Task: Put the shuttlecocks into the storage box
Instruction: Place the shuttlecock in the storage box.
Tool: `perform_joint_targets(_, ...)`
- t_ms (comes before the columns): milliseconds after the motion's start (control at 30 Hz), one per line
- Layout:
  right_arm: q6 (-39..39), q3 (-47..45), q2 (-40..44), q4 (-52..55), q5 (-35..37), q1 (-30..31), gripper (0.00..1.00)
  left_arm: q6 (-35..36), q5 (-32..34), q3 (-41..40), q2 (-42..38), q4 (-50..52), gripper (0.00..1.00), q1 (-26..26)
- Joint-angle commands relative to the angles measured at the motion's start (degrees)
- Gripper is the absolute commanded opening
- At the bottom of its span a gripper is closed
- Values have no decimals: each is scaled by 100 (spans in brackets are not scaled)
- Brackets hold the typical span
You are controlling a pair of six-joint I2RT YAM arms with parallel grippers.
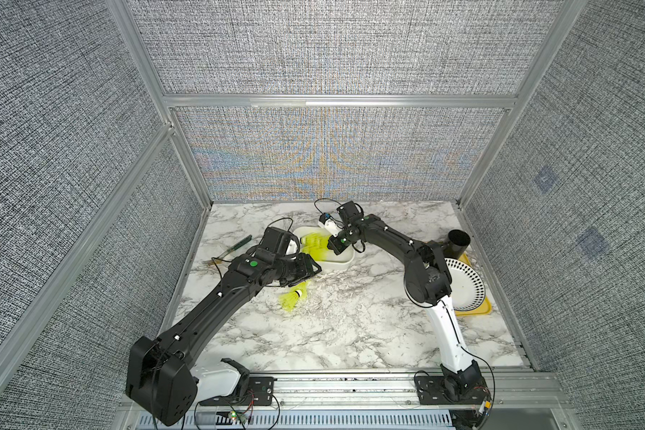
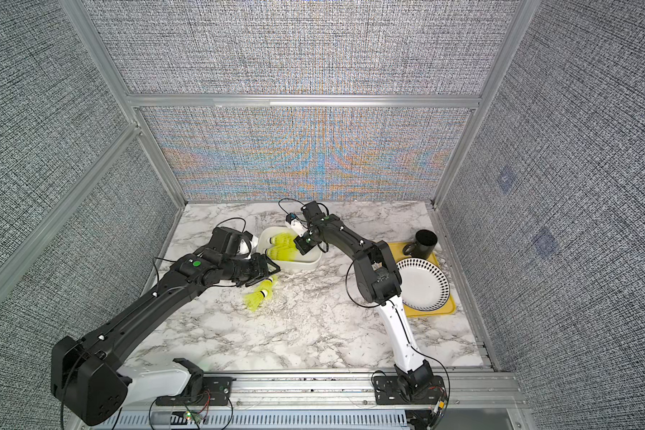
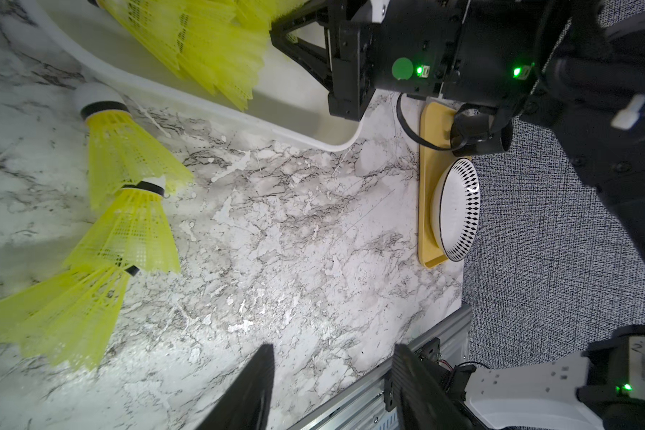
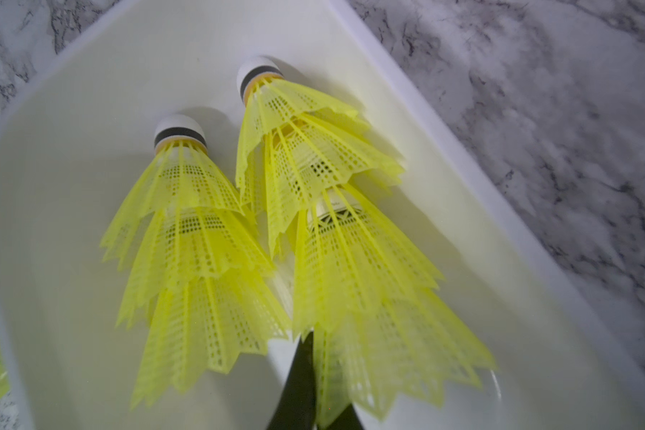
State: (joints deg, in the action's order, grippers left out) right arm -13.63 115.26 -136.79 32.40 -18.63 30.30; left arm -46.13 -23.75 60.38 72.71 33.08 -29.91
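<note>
Reaching down from a high bent elbow, the right arm dips its right claw into the storage box, fingers pinching the skirt end of one of two nested stacks of shuttlecocks lying inside. The left arm stretches well above the counter, its left claw turned sideways, spread and empty, near three loose shuttlecocks nested just outside the box.

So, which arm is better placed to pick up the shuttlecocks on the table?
Probably left. The left tool is open, close to those shuttlecocks; the right tool is shut, down in the box.
</note>
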Motion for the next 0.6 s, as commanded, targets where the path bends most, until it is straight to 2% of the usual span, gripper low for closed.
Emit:
perform_joint_targets(0, -64, 90, -44, -41, -243, -25, 0, -10, -6, -24, -29, 22, 54, -19)
perform_joint_targets(300, -67, 174, -128, -4, -510, -60, 0, -10, 2, -35, 13, 20, 54, -50)
perform_joint_targets(433, -45, 163, -96, 3, -467, -60, 10, -10, 2, -26, 15, 30, 54, -67)
perform_joint_targets(567, -37, 103, 13, 5, -383, -58, 15, -10, 12, -35, -11, 47, 54, -76)
